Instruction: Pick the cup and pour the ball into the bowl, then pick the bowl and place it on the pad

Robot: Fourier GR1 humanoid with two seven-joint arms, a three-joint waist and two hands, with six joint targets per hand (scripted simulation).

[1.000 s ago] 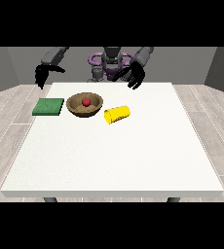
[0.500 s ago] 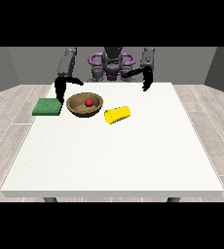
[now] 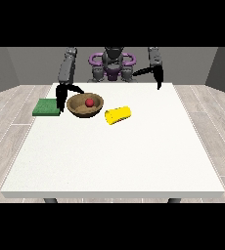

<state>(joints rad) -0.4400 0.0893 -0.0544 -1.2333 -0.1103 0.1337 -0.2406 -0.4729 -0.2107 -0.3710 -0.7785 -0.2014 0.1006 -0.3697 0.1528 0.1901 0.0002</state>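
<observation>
Since the earlier frame, the hand at the view's left [image 3: 61, 99] was lowered from above the table's far edge to a spot between the pad [image 3: 46, 107] and the bowl [image 3: 85, 105]; the hand at the view's right [image 3: 158, 78] was moved only slightly and hung over the far right part of the table [image 3: 114, 156].

Left to right: the green pad lay flat near the table's left edge. The left-view hand was just beside the bowl's left rim, fingers pointed down and spread, nothing held; contact with the rim could not be confirmed. The brown bowl stood upright with the red ball [image 3: 89, 102] already inside. The yellow cup [image 3: 119, 115] lay on its side just right of the bowl, apart from it. The right-view hand was held with fingers hanging straight down, empty, well apart from the cup.

Pour judged done; step in hand judged to be the bowl pick.

- Rim should be pinched at the left wall, thumb on one side and fingers on the other.
- Bowl should be kept level so the ball is not rolled out.
- Bowl should be lifted clear before being shifted left, then set down centred on the pad.
</observation>
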